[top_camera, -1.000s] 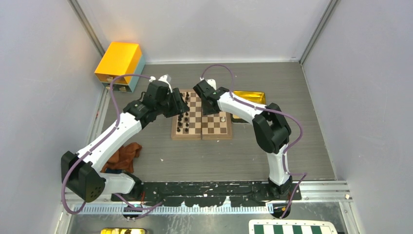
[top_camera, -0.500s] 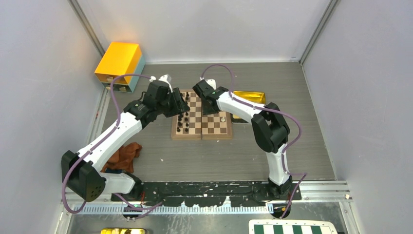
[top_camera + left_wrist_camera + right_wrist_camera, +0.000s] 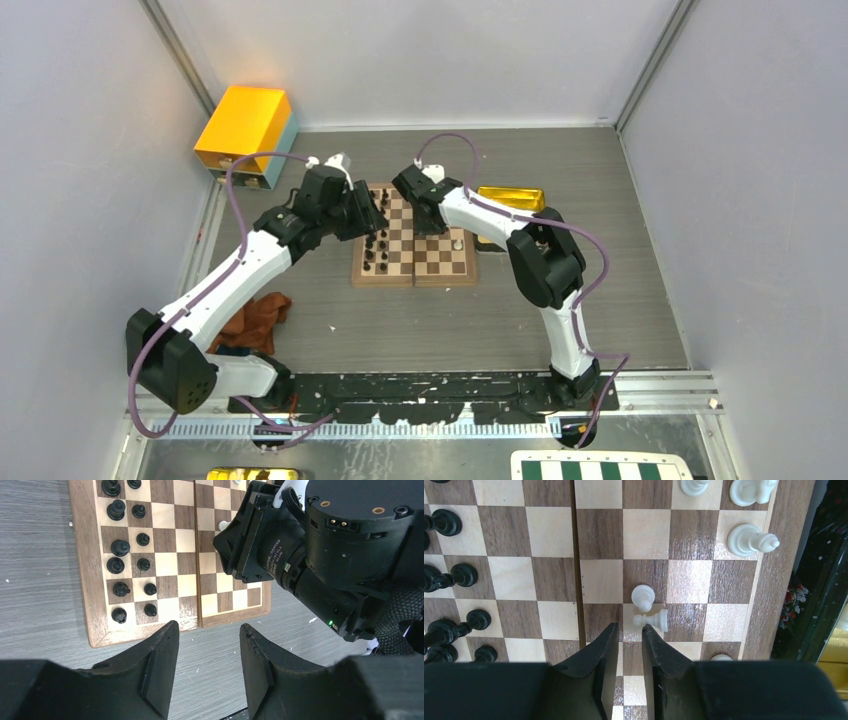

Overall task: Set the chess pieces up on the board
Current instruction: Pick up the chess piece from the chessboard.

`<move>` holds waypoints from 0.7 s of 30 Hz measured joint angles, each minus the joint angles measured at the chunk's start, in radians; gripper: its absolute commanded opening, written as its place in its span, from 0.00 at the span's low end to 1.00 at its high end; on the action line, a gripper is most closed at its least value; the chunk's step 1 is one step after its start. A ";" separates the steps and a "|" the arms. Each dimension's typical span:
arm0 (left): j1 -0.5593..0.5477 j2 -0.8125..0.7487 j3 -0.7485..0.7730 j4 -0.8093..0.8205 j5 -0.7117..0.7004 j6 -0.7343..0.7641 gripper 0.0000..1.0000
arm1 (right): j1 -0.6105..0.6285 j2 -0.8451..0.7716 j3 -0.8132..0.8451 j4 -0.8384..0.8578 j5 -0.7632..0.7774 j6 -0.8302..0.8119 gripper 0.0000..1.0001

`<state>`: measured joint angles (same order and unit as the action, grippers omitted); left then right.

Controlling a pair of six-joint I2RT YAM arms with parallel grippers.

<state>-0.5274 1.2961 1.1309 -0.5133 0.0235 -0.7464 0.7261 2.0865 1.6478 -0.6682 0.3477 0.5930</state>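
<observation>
while the left end effector [image 3: 207, 630] hovers open and empty over the grey surface [image 3: 40, 605] just beside the board [image 3: 82, 580], the right end effector [image 3: 629, 630] hangs above the board's middle with its fingers only narrowly parted and nothing between them. black chess pieces [image 3: 120, 547] stand in two rows along one side of the board, and white chess pieces [image 3: 751, 540] sit near the opposite side. two white pawns [image 3: 643, 596] sit touching just ahead of the right fingertips, the nearer one seemingly tipped on its side.
</observation>
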 measured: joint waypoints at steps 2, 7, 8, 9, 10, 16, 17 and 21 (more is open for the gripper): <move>0.005 0.000 -0.003 0.000 0.000 0.002 0.50 | 0.000 0.002 0.000 -0.006 0.002 0.009 0.29; 0.015 0.000 -0.008 0.000 0.001 0.009 0.50 | 0.000 0.002 0.000 -0.012 0.009 0.019 0.29; 0.018 0.000 -0.008 0.000 0.003 0.014 0.50 | 0.000 0.002 0.000 -0.013 0.010 0.020 0.29; 0.020 0.000 -0.008 0.000 0.003 0.016 0.50 | 0.000 0.002 0.000 -0.013 0.011 0.021 0.29; 0.022 0.000 -0.008 0.000 0.003 0.018 0.50 | 0.000 0.002 0.000 -0.013 0.012 0.023 0.29; 0.032 0.000 -0.008 0.001 0.007 0.022 0.50 | -0.002 0.014 0.016 -0.014 0.024 0.029 0.29; 0.034 0.000 -0.008 0.001 0.007 0.022 0.50 | -0.003 0.017 0.018 -0.014 0.026 0.030 0.29; 0.040 0.000 -0.008 0.002 0.012 0.023 0.50 | -0.009 0.029 0.026 -0.016 0.031 0.031 0.29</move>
<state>-0.4873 1.2957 1.1233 -0.5110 0.0357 -0.7235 0.7174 2.1159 1.6737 -0.6838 0.3782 0.6239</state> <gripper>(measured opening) 0.496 0.296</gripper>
